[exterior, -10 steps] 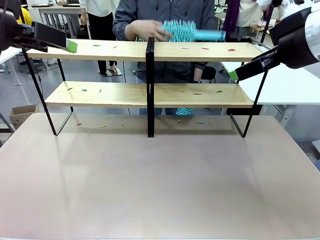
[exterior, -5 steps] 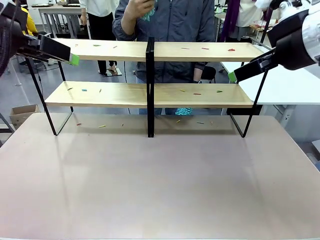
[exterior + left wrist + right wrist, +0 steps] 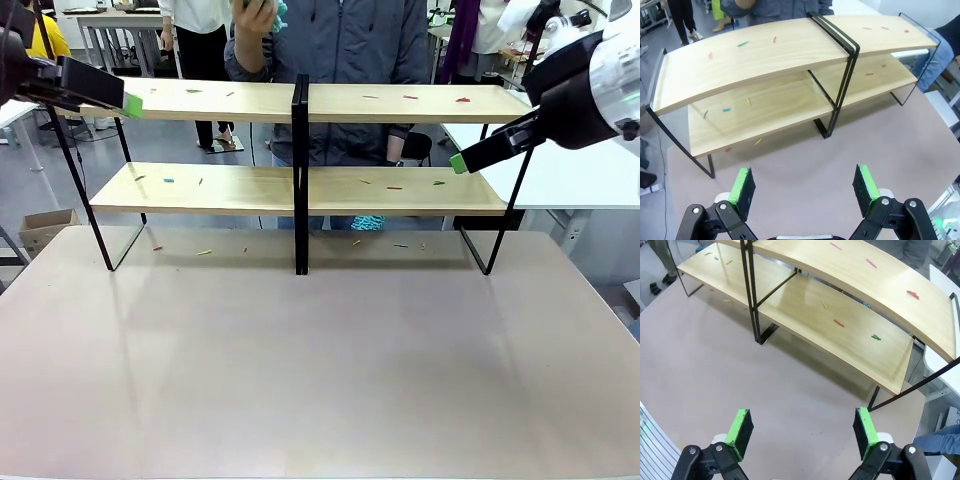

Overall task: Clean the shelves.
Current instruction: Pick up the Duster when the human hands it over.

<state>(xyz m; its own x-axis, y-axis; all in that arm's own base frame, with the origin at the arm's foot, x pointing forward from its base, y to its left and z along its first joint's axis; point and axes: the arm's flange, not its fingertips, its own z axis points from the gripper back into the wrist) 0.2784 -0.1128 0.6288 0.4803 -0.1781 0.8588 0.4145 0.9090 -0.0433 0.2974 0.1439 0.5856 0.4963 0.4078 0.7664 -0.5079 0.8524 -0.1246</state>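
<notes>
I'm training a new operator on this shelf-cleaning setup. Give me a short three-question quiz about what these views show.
1. True or false: the left claw and the right claw are both open and empty.
2. The small coloured scraps lie on: A) the top board only; B) the lower board only; C) both boards of the shelves and the tabletop.
3. What divides the shelves in the middle?
Key: 1 true; 2 C; 3 the central black upright.
</notes>
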